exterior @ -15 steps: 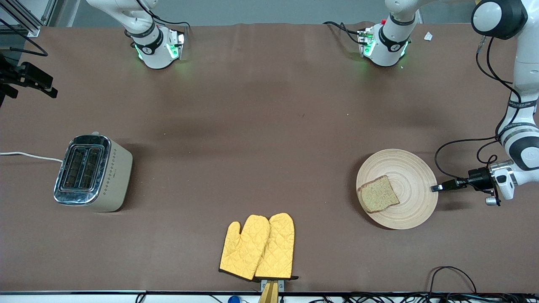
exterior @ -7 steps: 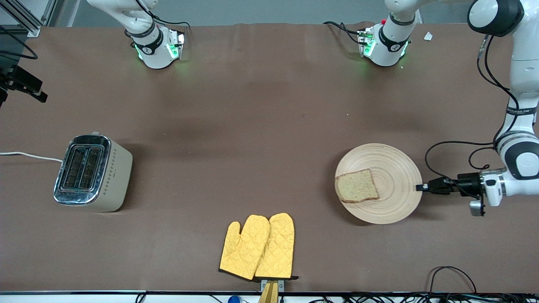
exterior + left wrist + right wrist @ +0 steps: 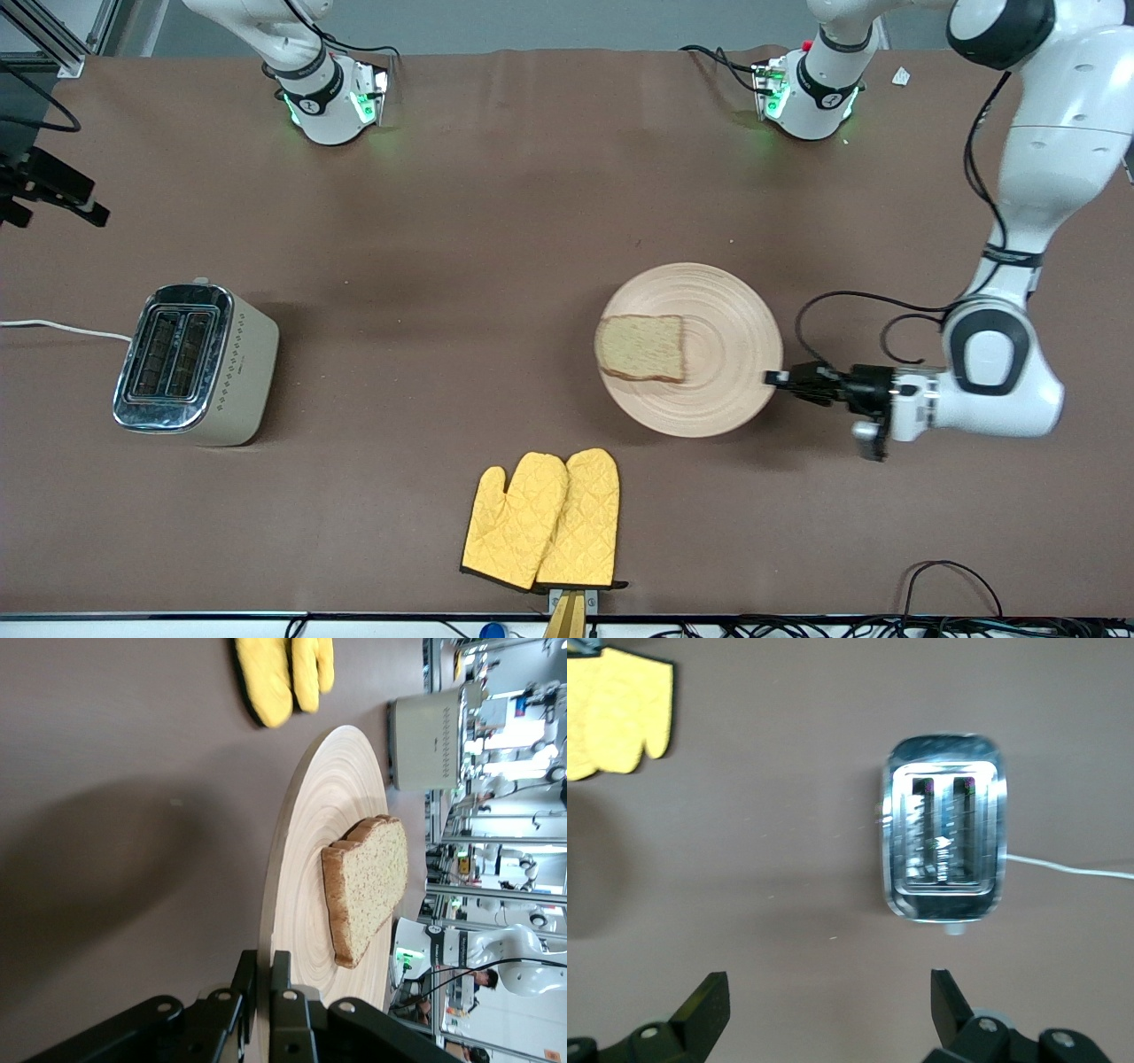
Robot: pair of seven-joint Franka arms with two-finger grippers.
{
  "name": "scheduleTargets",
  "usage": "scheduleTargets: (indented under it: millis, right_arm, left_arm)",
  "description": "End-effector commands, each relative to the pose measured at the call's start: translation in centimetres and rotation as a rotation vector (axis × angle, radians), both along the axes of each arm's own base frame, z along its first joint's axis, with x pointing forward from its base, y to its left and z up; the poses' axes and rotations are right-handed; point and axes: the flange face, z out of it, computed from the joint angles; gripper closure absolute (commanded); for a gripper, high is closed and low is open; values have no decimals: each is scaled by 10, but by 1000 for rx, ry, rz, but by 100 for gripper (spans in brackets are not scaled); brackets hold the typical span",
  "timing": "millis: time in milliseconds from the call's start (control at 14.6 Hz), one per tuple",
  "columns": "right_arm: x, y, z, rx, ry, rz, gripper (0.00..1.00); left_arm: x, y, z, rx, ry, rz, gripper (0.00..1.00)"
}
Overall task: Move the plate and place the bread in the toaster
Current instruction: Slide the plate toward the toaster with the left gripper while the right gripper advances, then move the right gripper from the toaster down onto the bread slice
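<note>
Gripping plate (image 3: 700, 354) rim mid-frame: left gripper (image 3: 777, 378) clamped | bread (image 3: 641, 347) on plate | yellow oven mitts (image 3: 542, 520) lower centre | right gripper (image 3: 824, 1010) jaws apart above toaster (image 3: 195, 364)

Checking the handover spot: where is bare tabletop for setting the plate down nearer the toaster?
Bare table runs between the toaster and the plate, farther from the camera than the oven mitts. The left tool grips the plate's rim; the right tool hangs open above the toaster.
</note>
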Motion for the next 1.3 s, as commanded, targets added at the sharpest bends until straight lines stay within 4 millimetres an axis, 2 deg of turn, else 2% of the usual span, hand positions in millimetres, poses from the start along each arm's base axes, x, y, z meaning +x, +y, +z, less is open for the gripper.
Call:
scheduleTargets:
  millis: [0,137,343,411,548,685,1028,1234]
  right_arm:
    - [29,8,-45,106,72,-12,0]
    - [57,23,-88,138,99,-5,0]
    - [80,65,-140,132,112,42,0]
    - [81,70,-158,130,118,40,0]
    - [84,80,-203,127,146,40,0]
    - [87,105,-237,121,196,74,0]
    - [72,154,-298,106,175,112,0]
    - [57,176,-334,176,132,53,1]
  left_arm:
    - [-16,-66,-10,-35,32,42,100]
    - [-28,-119,-18,-60,45,35,100]
    - [-41,-168,-33,-75,53,71,100]
    - [-46,-181,-40,-67,49,76,100]
    - [-49,-187,-56,-78,36,96,100]
    - [-54,-197,-70,-120,6,112,100]
    - [-61,-208,-93,-108,-10,132,99]
    - [-63,-208,-103,-99,-4,139,98]
